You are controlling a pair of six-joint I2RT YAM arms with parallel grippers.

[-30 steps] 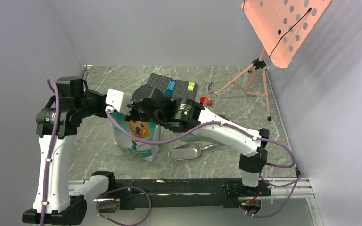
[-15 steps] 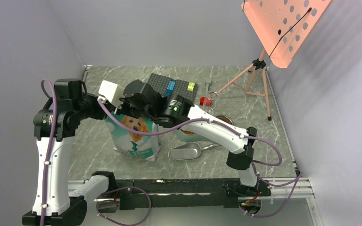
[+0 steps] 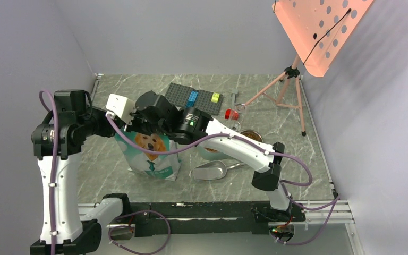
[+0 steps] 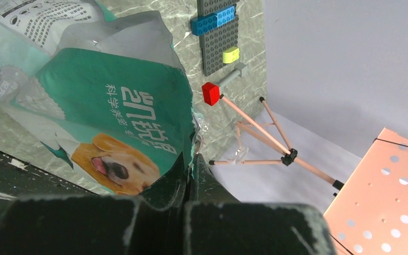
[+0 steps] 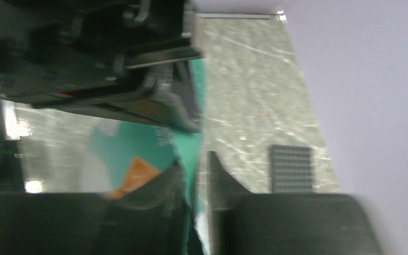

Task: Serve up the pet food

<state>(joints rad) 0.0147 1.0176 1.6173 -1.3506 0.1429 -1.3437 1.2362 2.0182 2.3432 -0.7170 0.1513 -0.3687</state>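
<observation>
My left pincer [image 4: 190,171] is pressed together on the top edge of the teal-and-white pouch [image 4: 111,106], the thin film pinched between its pads just beside the printed dog. My right pincer [image 5: 195,172] sits at the same top edge, just right of the left one. Its fingers [image 5: 219,178] stand slightly apart, and a strip of the pouch's teal rim shows in the narrow gap. That view is blurred, so I cannot tell whether either pad touches the film.

The pouch stands on the table [image 3: 111,164], left of the metal scoop [image 3: 210,171]. I see no pellets at its mouth. Right of it, partly under my right forearm, the dish [image 3: 261,139] shows a brown fill that looks like pet food [image 3: 249,136], though it is too small to be sure.

Compared with a second ago, both my wrists and the pouch's top have moved left, and more of the dog print shows. My right forearm now covers less of the dish. The scoop lies where it was.
</observation>
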